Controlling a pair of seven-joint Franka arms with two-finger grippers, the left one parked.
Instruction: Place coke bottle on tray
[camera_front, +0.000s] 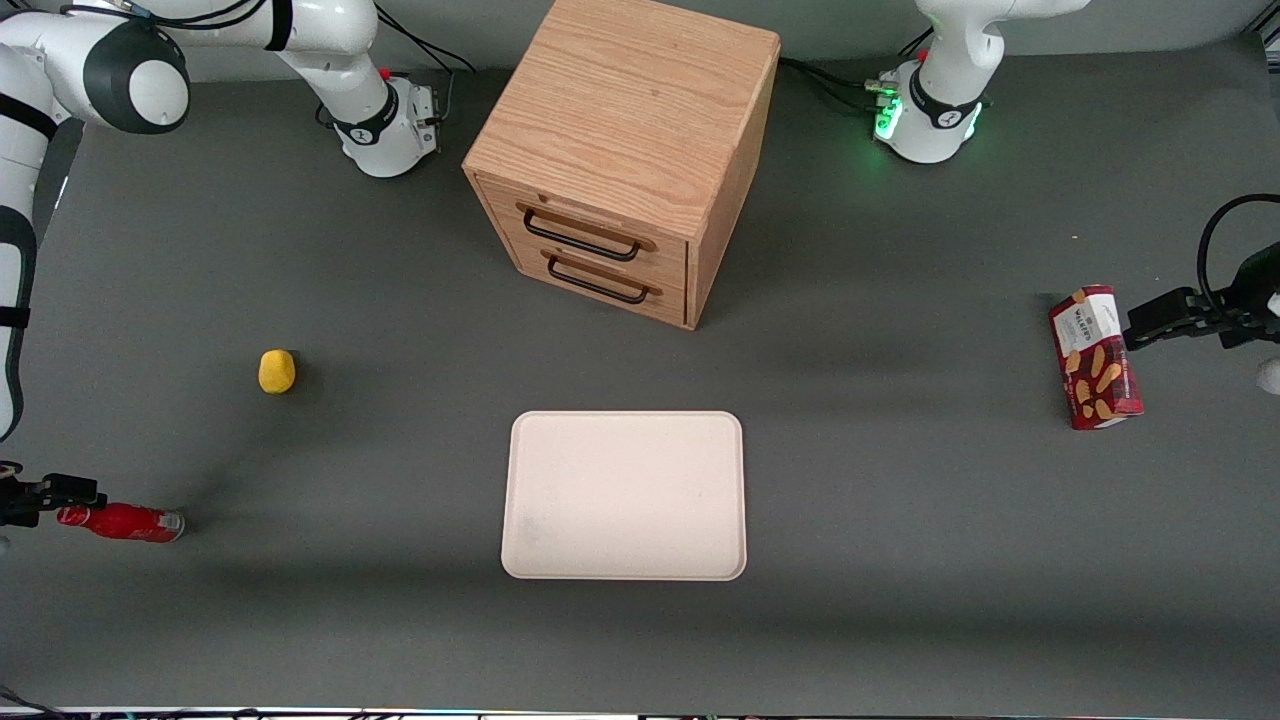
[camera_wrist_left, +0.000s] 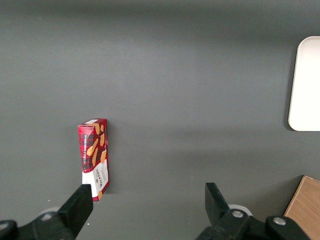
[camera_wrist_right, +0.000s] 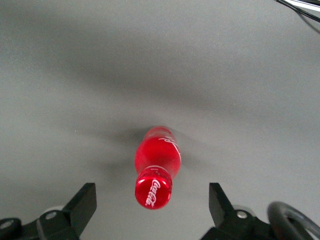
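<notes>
The working arm (camera_front: 60, 90) was glossy white with rounded casings and dark grey-black bands at its joints; a round pale cap sat in a dark ring. Black cables ran along it to its white base (camera_front: 385, 125), which bore a dark ring. The gripper (camera_wrist_right: 152, 207) had matte black, wedge-shaped fingers (camera_wrist_right: 82, 202) on a black body with silver screws.

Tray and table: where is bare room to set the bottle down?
The whole tray is bare. Open table lies between it and the drawer cabinet. The open gripper straddles the upright coke bottle near the yellow object; the biscuit box stands toward the parked arm's end.
</notes>
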